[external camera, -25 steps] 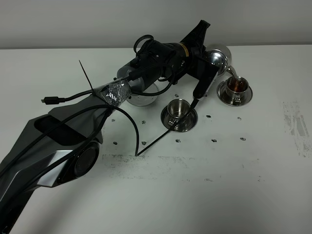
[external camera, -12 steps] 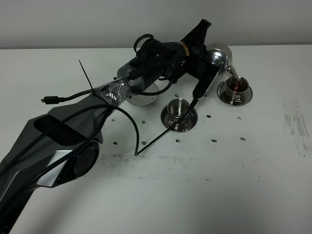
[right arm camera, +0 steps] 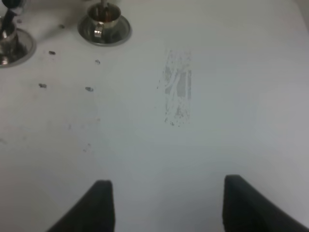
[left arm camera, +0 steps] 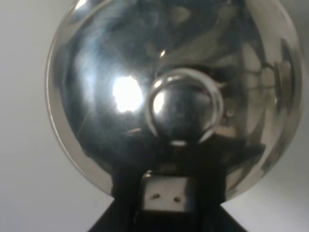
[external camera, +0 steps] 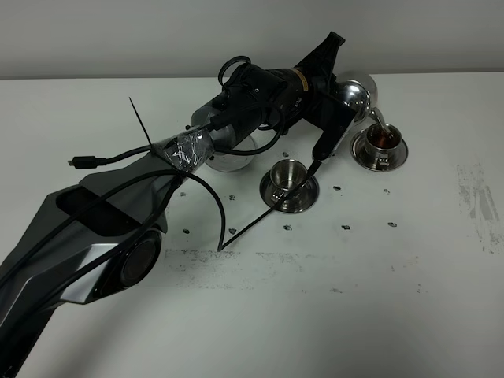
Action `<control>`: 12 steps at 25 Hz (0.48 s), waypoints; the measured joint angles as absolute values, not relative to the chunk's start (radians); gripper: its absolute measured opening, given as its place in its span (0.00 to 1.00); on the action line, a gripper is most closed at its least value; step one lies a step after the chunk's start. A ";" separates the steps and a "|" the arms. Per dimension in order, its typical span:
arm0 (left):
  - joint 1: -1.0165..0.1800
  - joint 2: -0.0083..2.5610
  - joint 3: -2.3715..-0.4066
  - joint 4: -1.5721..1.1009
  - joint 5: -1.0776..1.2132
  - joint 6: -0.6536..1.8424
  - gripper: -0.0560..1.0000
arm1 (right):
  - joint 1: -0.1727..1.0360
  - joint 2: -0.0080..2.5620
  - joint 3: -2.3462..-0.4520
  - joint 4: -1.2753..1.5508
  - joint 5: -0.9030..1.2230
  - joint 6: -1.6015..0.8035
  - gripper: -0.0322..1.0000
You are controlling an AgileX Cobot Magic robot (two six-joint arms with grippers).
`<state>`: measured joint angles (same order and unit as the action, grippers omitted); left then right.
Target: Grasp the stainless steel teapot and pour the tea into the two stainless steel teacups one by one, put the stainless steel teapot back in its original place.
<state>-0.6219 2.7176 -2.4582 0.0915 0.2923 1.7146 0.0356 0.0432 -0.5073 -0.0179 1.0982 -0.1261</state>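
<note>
Left gripper point(external camera: 331, 104), jaws clamped on the stainless steel teapot point(external camera: 356, 93), holds its spout point(external camera: 376, 116) tipped over the far-right teacup point(external camera: 392, 145), which holds tea point(external camera: 383, 135); the empty teacup point(external camera: 287, 175) lies nearer and leftward, while the jaws of the right gripper point(right arm camera: 166, 193) stand apart.

teapot point(external camera: 353, 94) tilted over teacup point(external camera: 381, 150), tea point(external camera: 383, 136) inside

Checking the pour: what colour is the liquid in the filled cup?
Reddish-brown tea; exterior high view shows it best.
</note>
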 joint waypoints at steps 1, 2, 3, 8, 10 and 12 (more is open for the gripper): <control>-0.622 2.718 -2.458 0.091 0.292 1.716 0.23 | 0.036 0.043 -0.507 -0.018 1.098 -0.126 0.52; -0.622 2.718 -2.458 0.091 0.291 1.717 0.23 | 0.036 0.043 -0.507 -0.018 1.098 -0.126 0.52; -0.622 2.718 -2.458 0.091 0.291 1.717 0.23 | 0.036 0.043 -0.507 -0.018 1.098 -0.126 0.52; -0.622 2.718 -2.458 0.091 0.291 1.715 0.23 | 0.036 0.043 -0.507 -0.018 1.098 -0.126 0.52; -0.622 2.718 -2.458 0.091 0.291 1.715 0.23 | 0.036 0.043 -0.507 -0.018 1.098 -0.126 0.52; -0.622 2.714 -2.458 0.091 0.291 1.715 0.23 | 0.036 0.043 -0.507 -0.018 1.098 -0.126 0.52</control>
<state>-0.6219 2.7144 -2.4582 0.0915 0.2915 1.7152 0.0356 0.0432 -0.5073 -0.0179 1.0982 -0.1261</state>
